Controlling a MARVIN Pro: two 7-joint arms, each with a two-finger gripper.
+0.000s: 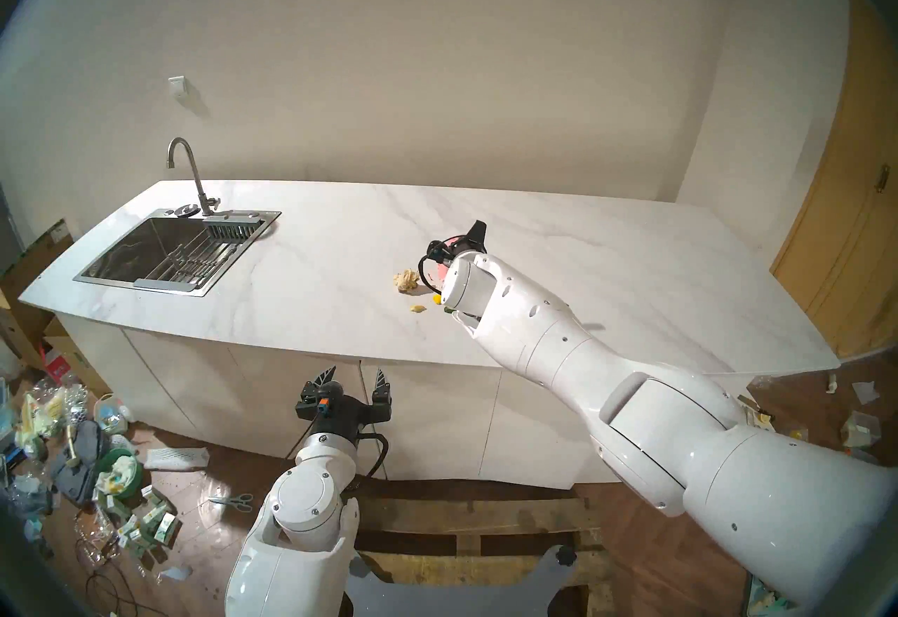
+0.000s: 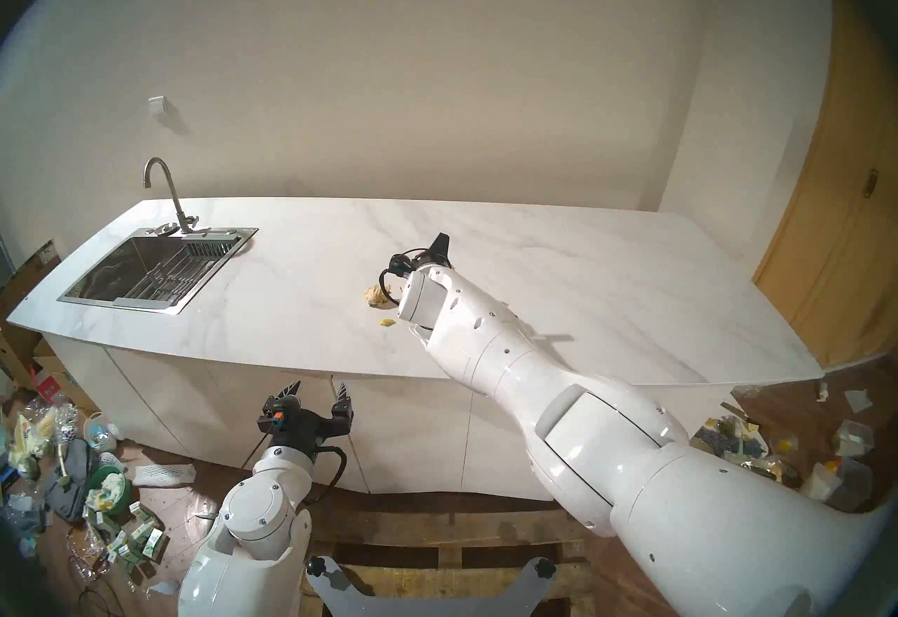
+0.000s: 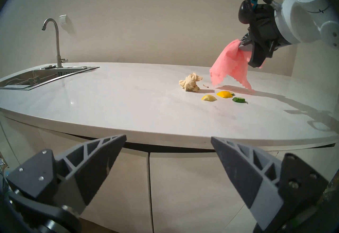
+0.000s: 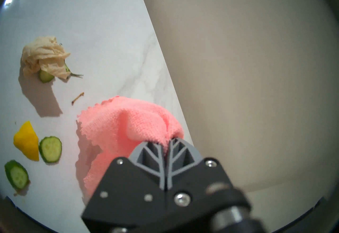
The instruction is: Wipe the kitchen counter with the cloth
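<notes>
The right gripper is pinching the cloth tight, dangling it above the counter near its middle; dragging could be smearing the 3 cucumber slices.

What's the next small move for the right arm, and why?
Probably lower the right gripper until the cloth lies on the counter: it is shut on the cloth, which hangs just above the surface beside the food scraps.
</notes>
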